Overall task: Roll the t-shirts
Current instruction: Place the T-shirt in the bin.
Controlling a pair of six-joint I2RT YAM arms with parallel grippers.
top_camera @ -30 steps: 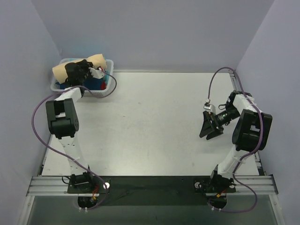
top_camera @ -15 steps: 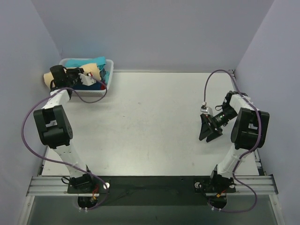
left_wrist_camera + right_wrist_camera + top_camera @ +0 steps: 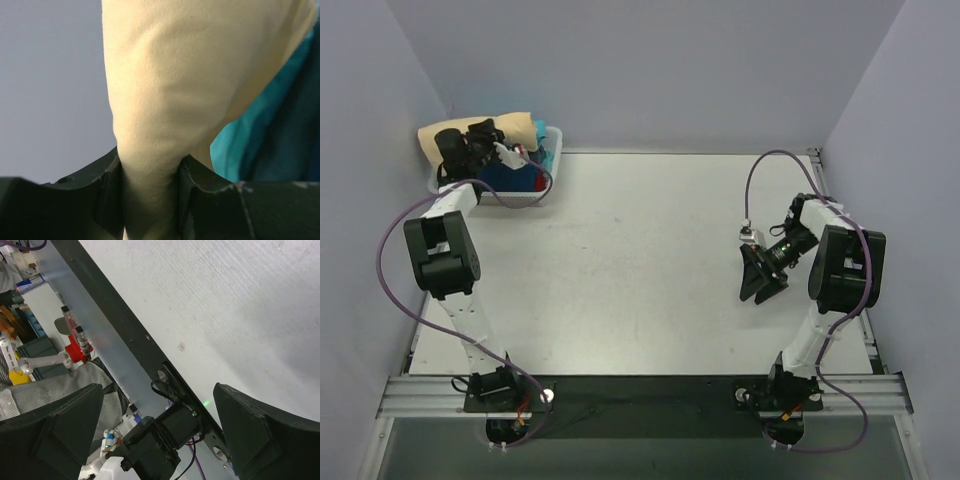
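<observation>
Plainly, the tan t-shirt is caught between the left jaws, which are clenched around the middle of the rolled-up shirt. From above, the same cloth sits rolled up at the far-left corner, over the white basket. A teal t-shirt and a dark blue t-shirt lie just beside it. The right jaws are spread wide and grasp nothing. They hang over the bare counter on the right side, well apart from every shirt. The main risk, as I judge it, is the single grip: a soft roll held only around its middle could slide free once its full weight hangs from it. The tan shirt could also drag the teal one along, or snag the rim and tip the light basket. Much stays hidden. The left wrist covers the middle of the pile from above, so I cannot tell how much of the tan shirt is in the basket.
</observation>
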